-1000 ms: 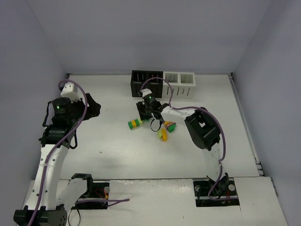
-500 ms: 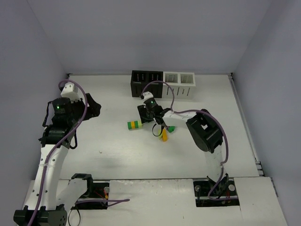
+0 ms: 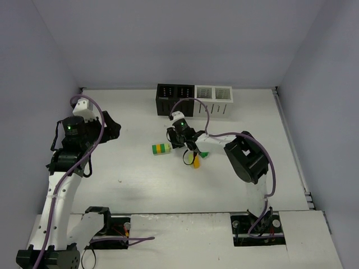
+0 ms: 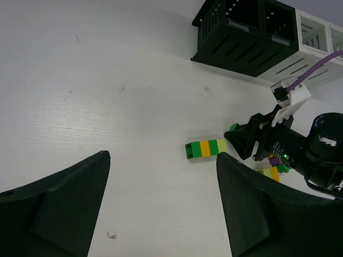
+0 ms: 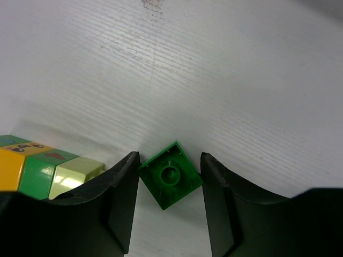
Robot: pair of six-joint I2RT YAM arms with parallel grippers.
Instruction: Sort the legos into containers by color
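Right wrist view: the right gripper [image 5: 169,160] stands narrow, its 2 black fingers [image 5: 120,206] closed onto opposite corners of a dark green brick [image 5: 170,174]. The brick sits turned diagonally between them with its hollow underside facing the camera. I cannot tell whether it rests on the white table [image 5: 241,64] or is raised off it. Just to the left of the fingers lies a striped bar of joined legos [image 5: 37,171], running green, orange, green and pale lime.

In the top external view this gripper is near the middle of the table, with the striped bar just to its left. On its right side, an orange brick [image 3: 196,161] and a green brick [image 3: 203,153] lie close together. Beyond the gripper, at the far edge, the 4 containers stand in a row: 2 black bins [image 3: 174,96] on the left, joined to 2 white bins [image 3: 214,96] on the right.

In the left wrist view the left gripper [image 4: 163,158] is spread wide with nothing between its fingers, held above bare table well to the left of the striped bar.
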